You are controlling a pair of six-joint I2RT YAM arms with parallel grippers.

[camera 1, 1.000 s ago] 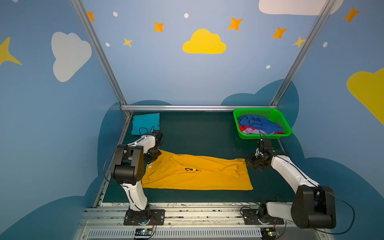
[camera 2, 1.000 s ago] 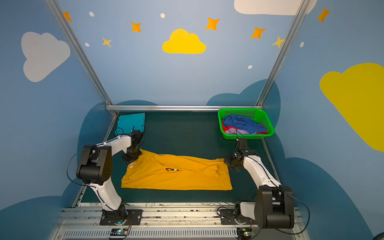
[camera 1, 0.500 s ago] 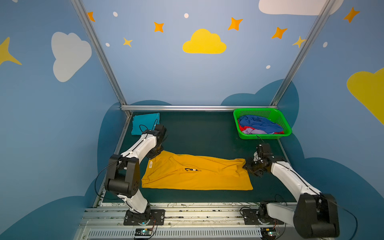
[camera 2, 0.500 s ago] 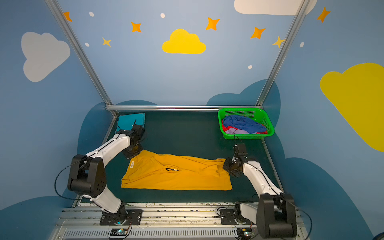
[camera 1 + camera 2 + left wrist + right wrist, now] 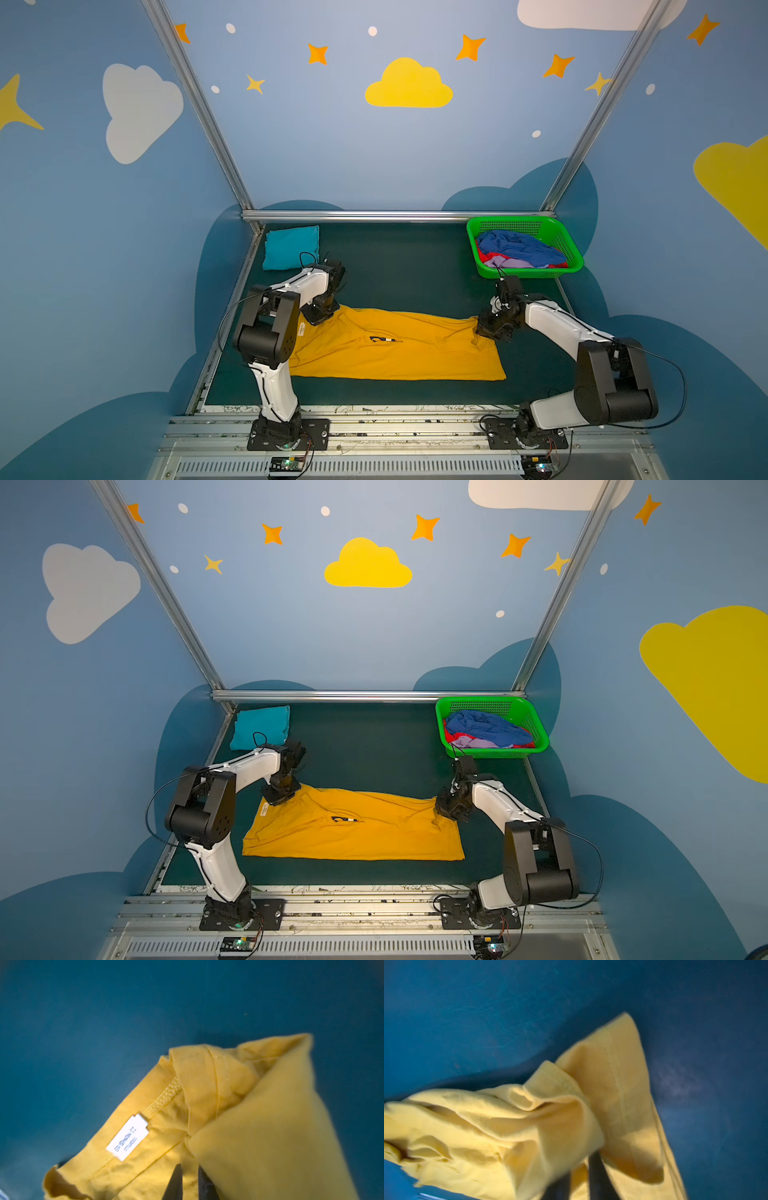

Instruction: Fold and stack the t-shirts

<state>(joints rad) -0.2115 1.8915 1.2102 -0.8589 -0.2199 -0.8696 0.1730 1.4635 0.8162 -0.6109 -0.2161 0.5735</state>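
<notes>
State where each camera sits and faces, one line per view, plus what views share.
Both top views: high at the front, looking down toward the back wall; left arm and right arm show whole; yellow t-shirt, folded teal t-shirt, green basket.
Left wrist: on the left arm, facing the shirt's labelled corner; only the left gripper shows, slightly open over the cloth.
Right wrist: on the right arm, facing the shirt's bunched other end; only the right gripper shows, slightly open at the cloth.
Shared: all show the yellow t-shirt on the dark mat.

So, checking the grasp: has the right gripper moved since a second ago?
Yes: the right gripper shifted slightly left relative to the green basket, onto the yellow t-shirt.
</notes>
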